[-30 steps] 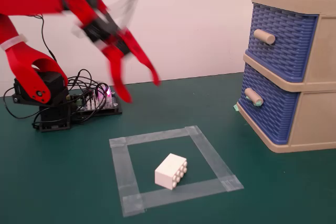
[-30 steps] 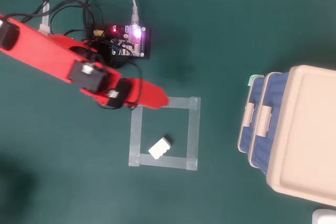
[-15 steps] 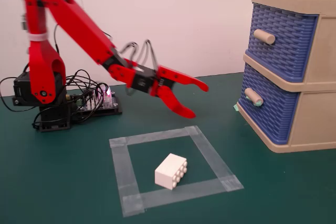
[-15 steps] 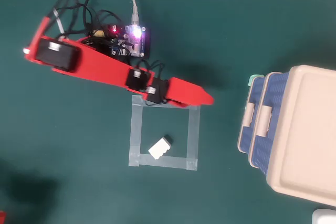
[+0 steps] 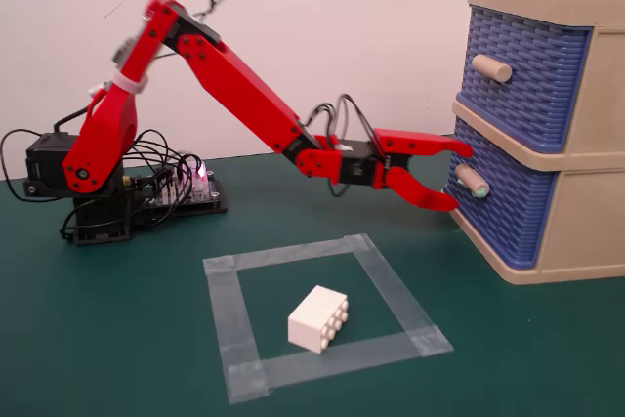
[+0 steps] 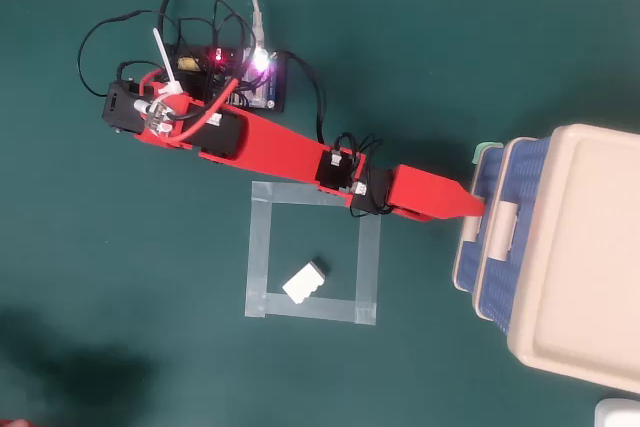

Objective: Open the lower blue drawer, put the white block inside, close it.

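The gripper [image 5: 461,179] is seen spread, one jaw above and one below the near end of the peg handle [image 5: 472,181] of the lower blue drawer [image 5: 498,204], which is shut. The peg's long axis runs across the drawer front. No obstruction is noted. The white block [image 5: 318,318] lies well apart, inside the taped square [image 5: 224,309].

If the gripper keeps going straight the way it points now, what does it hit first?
Most likely the lower blue drawer, at its peg handle. The gripper is open, jaws above and below the handle's level, the upper tip already over it; exact depth is unclear.
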Tool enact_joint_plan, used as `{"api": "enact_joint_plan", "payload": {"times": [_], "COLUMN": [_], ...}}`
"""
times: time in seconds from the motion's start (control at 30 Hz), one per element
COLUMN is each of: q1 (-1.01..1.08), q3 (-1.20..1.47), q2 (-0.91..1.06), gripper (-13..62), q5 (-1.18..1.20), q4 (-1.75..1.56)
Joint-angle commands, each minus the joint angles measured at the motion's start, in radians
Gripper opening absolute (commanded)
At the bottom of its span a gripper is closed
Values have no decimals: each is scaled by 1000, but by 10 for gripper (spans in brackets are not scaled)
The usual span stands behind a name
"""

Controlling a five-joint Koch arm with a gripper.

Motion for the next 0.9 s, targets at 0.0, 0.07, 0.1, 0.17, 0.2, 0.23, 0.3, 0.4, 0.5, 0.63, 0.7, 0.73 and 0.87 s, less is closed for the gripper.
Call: {"api": "enact_joint_plan", "payload": {"times": [0.0,0.07,0.1,0.17,0.2,0.23,0.3,0.4,0.5,0.63,0.7,0.73,0.87], "q1": [-9,-9,-9,-9,-8,-8,-6,-5,-5,14,26,29,74], "q3": [-77,-114,-126,-147,-156,-164,-173,-173,-164,-21,84,147,448], "q2": [-6,-25,-29,-29,-29,-28,-23,-14,21,120,192,233,460], "gripper": [272,221,189,125,92,61,-4,-79,-79,-79,-80,-80,-80], "q5": [64,61,61,61,61,63,63,67,71,80,103,117,155], "q4": [-72,-60,-48,2,26,52,100,181,219,219,219,219,216]}}
